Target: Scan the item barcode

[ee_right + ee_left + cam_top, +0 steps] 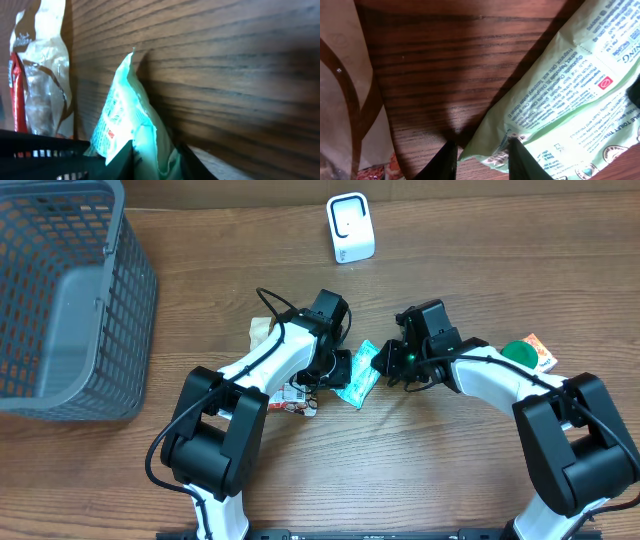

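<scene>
Green wipes packet (357, 376) between the part-open fingers of left end effector (482, 155); in the grip of right end effector (154, 157)

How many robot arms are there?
2. The left arm reaches in from the left, the right arm from the right; both meet at the green packet. None seems hidden.

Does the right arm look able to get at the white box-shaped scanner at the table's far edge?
Probably yes, though not freely: the right gripper is pinching the light green plastic packet, which the left gripper is at but does not hold. Only bare wooden table lies between it and the scanner.
</scene>
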`<state>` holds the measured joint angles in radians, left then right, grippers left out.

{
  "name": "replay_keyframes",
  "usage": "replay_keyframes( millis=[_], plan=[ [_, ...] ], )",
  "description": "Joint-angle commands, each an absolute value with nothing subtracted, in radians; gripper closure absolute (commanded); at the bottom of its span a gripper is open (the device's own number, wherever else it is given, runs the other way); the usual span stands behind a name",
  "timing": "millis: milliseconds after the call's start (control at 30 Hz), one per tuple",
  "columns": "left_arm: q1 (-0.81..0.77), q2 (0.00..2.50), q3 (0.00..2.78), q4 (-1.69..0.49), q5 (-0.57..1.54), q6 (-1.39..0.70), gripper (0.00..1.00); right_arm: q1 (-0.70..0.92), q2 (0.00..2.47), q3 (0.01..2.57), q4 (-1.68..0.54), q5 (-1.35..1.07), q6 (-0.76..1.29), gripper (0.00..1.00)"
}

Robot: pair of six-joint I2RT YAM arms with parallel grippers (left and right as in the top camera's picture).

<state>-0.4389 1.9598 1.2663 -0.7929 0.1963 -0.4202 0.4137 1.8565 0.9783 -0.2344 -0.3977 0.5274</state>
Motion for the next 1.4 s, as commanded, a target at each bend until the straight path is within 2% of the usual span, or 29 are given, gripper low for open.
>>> replay_keyframes(
  millis=[0, 133, 267, 733, 1100, 1367],
  plan=[
    [-0.437, 1.958, 1.251, -0.788, 0.138, -0.442, 0.75, 0.420, 1.860, 0.968, -0.227, -0.426, 0.533, 0.77],
    [-0.437, 1.958, 1.251, -0.788, 0.138, -0.442, 0.75, 0.420, 1.860, 0.968, -0.224, -0.448, 0.535, 0.78],
    [-0.437, 1.958, 1.251, -0.788, 0.138, -0.442, 0.75, 0.420, 1.860, 0.968, -0.229, -0.450, 0.534, 0.96],
    [-0.436, 1.957, 1.260, -0.771, 0.066, -0.426, 0.68, 0.414, 1.860, 0.969, -0.275, -0.447, 0.518, 0.96],
    [-0.420, 1.868, 1.373, -0.835, -0.001, -0.396, 0.64, 0.400, 1.841, 0.974, -0.262, -0.469, 0.361, 0.96],
    [-0.311, 1.745, 1.491, -0.911, -0.074, -0.396, 0.55, 0.392, 1.699, 0.977, -0.258, -0.474, 0.228, 0.96]
  ],
)
